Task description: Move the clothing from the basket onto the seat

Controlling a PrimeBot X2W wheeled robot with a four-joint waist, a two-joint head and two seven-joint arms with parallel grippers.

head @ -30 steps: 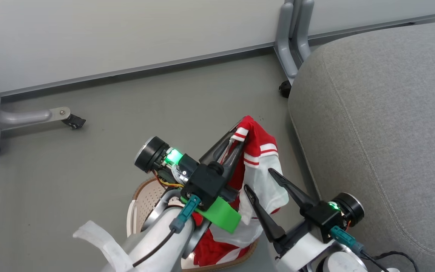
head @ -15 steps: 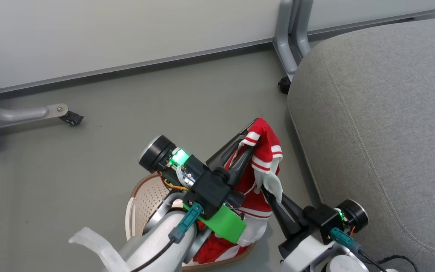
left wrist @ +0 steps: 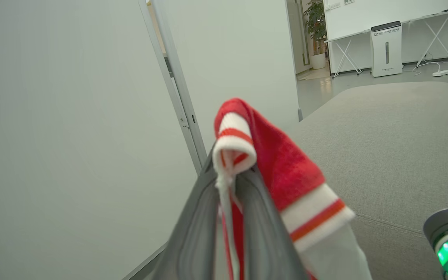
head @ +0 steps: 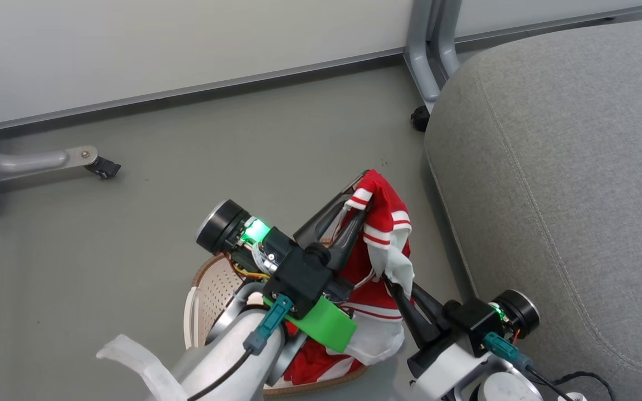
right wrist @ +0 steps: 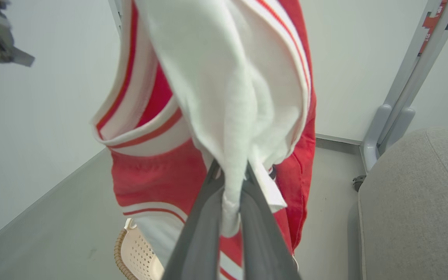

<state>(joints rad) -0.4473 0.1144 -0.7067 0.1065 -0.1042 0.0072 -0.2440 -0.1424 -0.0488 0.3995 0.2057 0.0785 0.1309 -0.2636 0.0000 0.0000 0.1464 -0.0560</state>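
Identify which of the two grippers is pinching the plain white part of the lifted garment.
The right gripper: it is shut on the plain white fabric of the clothing. The left gripper instead clamps the red, white-striped edge higher up.

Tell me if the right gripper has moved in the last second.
Yes. The right gripper has shut on the clothing, while against the seat its base barely shifted.
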